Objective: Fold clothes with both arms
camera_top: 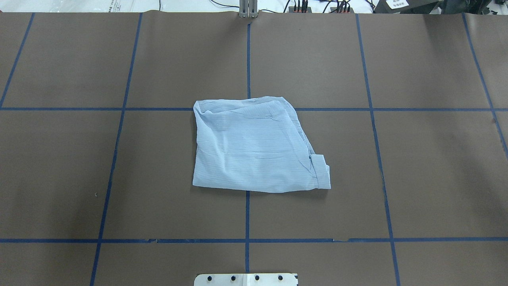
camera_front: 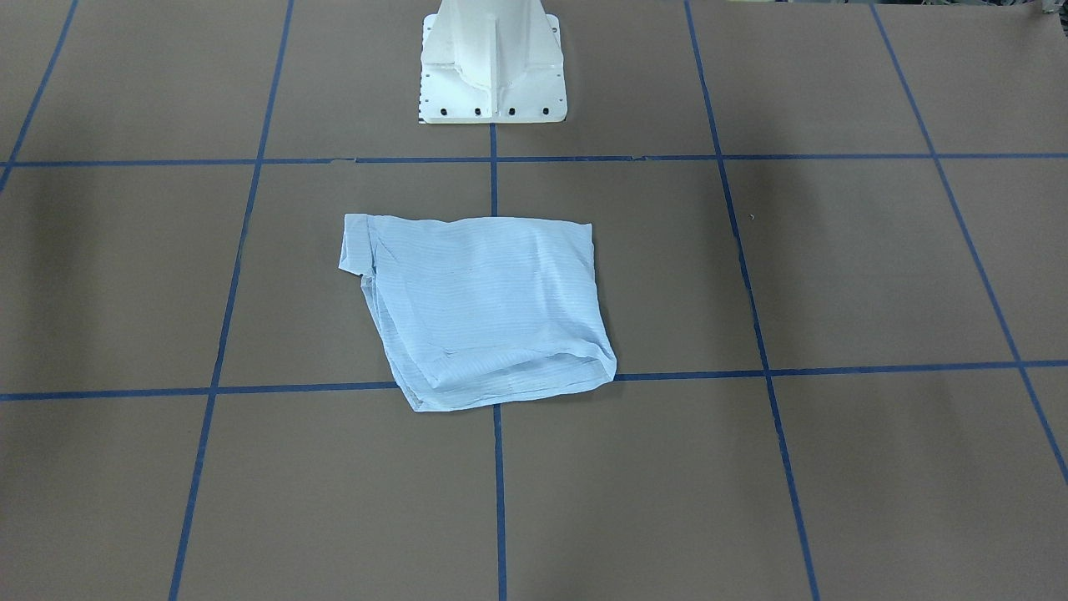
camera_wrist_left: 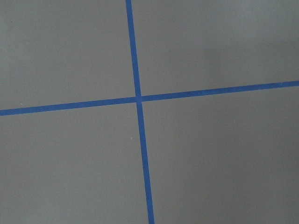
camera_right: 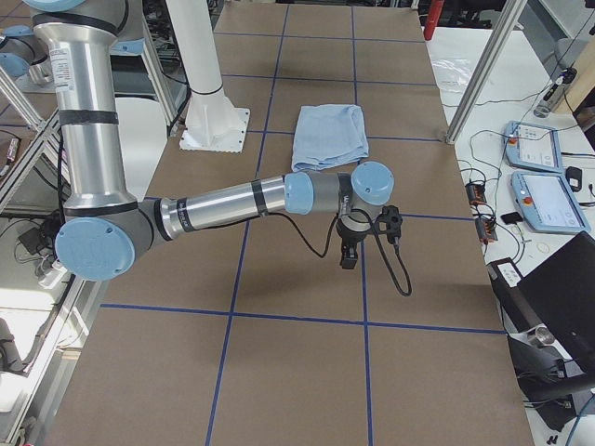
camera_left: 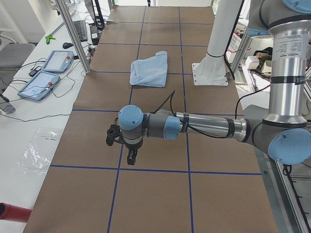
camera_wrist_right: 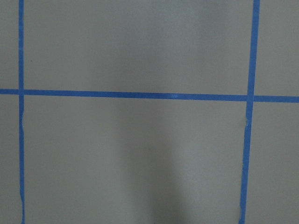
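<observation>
The light-blue striped shirt (camera_front: 476,309) lies folded into a rough rectangle at the table's middle, and shows in the overhead view (camera_top: 254,147) with a cuff at its right near corner. It also shows in the left side view (camera_left: 149,69) and the right side view (camera_right: 328,135). My left gripper (camera_left: 131,156) hangs above bare table, far from the shirt toward the table's left end. My right gripper (camera_right: 349,255) hangs above bare table toward the right end. Both show only in side views, so I cannot tell whether they are open or shut. Neither touches the shirt.
The brown table (camera_top: 119,178) is marked with a grid of blue tape lines (camera_top: 248,214). The white pedestal base (camera_front: 492,67) stands on the near side of the shirt. Teach pendants (camera_left: 46,73) and cables lie on the white bench beyond the table's far edge.
</observation>
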`<state>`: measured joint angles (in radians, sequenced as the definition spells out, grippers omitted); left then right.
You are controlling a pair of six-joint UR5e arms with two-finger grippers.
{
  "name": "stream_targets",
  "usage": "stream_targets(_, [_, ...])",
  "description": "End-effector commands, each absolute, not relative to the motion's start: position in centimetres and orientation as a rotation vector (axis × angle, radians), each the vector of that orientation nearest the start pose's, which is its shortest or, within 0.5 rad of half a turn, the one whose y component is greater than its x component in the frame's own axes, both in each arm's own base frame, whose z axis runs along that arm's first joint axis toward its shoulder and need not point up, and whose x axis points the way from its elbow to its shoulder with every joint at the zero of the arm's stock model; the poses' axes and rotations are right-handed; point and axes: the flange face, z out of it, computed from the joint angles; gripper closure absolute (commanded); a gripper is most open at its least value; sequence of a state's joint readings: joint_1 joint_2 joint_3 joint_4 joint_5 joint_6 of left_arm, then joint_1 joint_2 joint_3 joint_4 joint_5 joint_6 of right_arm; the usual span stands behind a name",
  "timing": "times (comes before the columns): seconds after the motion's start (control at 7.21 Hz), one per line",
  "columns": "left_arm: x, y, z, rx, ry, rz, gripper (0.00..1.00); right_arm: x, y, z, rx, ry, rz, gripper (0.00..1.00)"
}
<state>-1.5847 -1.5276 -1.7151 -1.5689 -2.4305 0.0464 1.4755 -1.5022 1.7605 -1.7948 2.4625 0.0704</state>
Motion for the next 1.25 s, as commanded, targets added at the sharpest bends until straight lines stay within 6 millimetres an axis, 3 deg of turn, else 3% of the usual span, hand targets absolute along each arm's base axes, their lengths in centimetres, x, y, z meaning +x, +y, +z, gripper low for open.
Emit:
stream_targets(0.0, [-6.5, -47.7, 60.1, 0.123, 0.852, 0.076, 0.00, 2.4, -49.6, 56.9, -0.064, -0.884, -0.003, 0.00])
stream_targets(0.14, [-6.5, -47.8, 60.0, 0.125, 0.852, 0.078, 0.00, 3.7, -48.7, 57.8, -0.063, -0.883, 0.021, 0.00])
stream_targets(0.42, [-6.5, -47.6, 60.2, 0.123, 0.850, 0.076, 0.00, 4.4, -47.4, 59.8, -0.025, -0.833, 0.004, 0.00])
stream_targets(1.11, [-6.7, -47.6, 60.7, 0.119, 0.823, 0.080, 0.00, 5.1, -47.1, 60.0, -0.019, -0.828, 0.024, 0.00])
